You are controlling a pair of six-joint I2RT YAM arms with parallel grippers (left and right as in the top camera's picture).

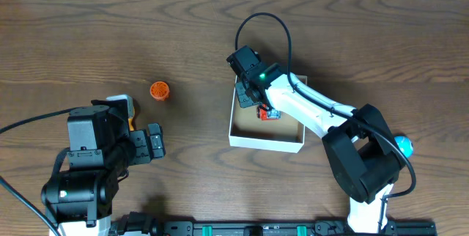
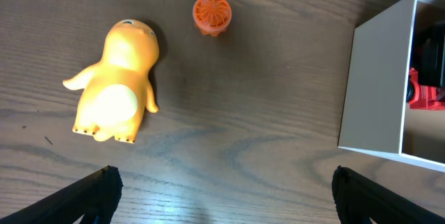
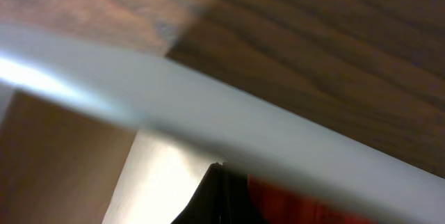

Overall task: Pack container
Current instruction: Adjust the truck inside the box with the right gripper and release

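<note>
Your container (image 1: 264, 142) sits flat on the table (image 1: 88, 31), right of centre, open side up. A red toy (image 1: 270, 113) lies inside it, near the middle. Your right arm (image 1: 311, 108) reaches in over the box from the right. The right jaws are down at the back-left corner, closed, just beside the red toy. You can't tell whether they touch it: the right wrist view is blurred, showing only white wall, a dark fingertip (image 3: 212, 196) and red behind it.

Left of the box, well apart from it, a small round orange piece (image 2: 211, 13) stands on the table. Further left a yellow toy figure (image 2: 115, 85) lies belly up. Your left arm (image 1: 84, 170) is over that side. The left jaws are spread wide, gripping nothing, above bare table near the figure. A blue ball (image 1: 404, 146) sits by the right arm's base.
</note>
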